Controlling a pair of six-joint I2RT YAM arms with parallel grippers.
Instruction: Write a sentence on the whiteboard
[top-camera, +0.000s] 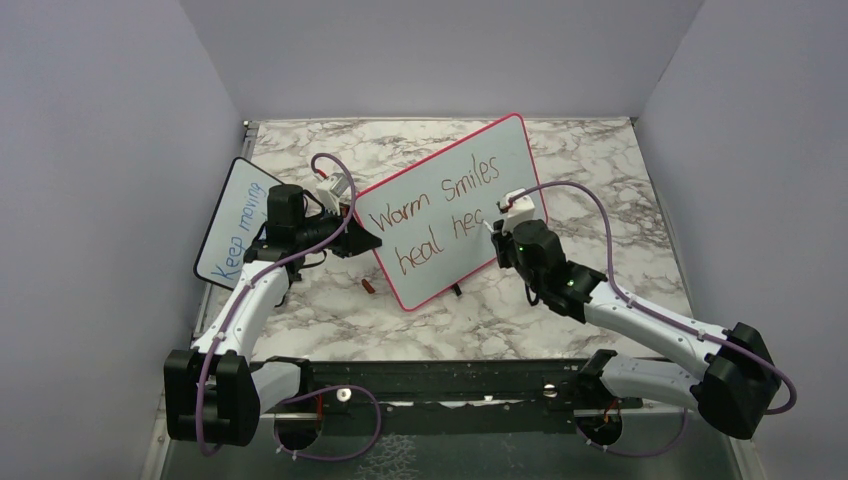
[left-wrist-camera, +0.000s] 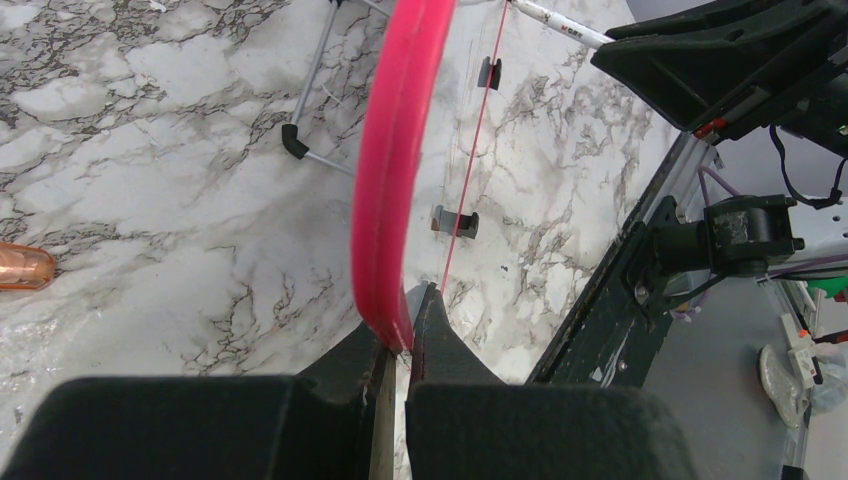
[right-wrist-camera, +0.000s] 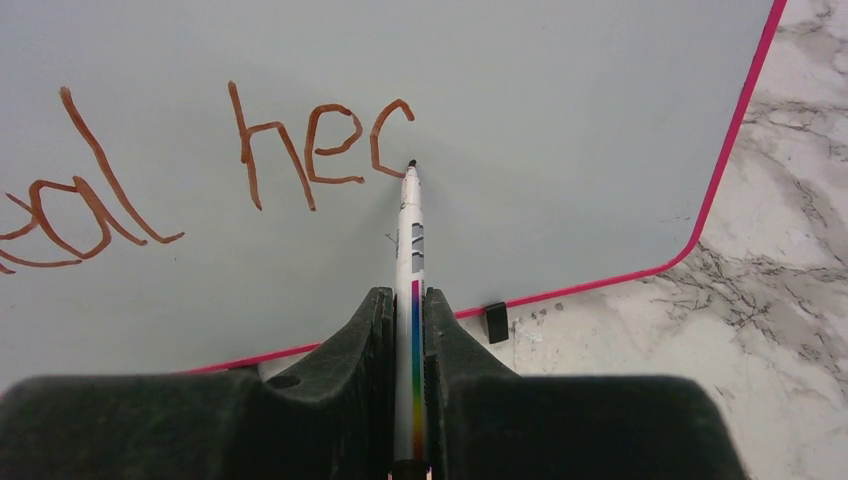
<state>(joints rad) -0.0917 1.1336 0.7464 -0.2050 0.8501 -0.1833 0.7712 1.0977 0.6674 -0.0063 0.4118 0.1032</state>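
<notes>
The whiteboard (top-camera: 450, 205) with a pink-red frame stands tilted on the marble table. The sentence (top-camera: 435, 205) on it reads "Warm Smiles" over "heal hec" in red-brown marker. My left gripper (top-camera: 362, 236) is shut on the board's left edge; the left wrist view shows the pink frame (left-wrist-camera: 392, 200) pinched between the jaws (left-wrist-camera: 403, 345). My right gripper (top-camera: 497, 232) is shut on a white marker (right-wrist-camera: 410, 260). The marker's tip touches the board just right of the last letter (right-wrist-camera: 385, 135).
A smaller black-framed board (top-camera: 238, 218) with blue writing "Keep moving" leans behind the left arm. A brown marker cap (top-camera: 369, 286) lies on the table below the big board; it also shows in the left wrist view (left-wrist-camera: 22, 266). The board's black feet (right-wrist-camera: 495, 321) rest on the marble.
</notes>
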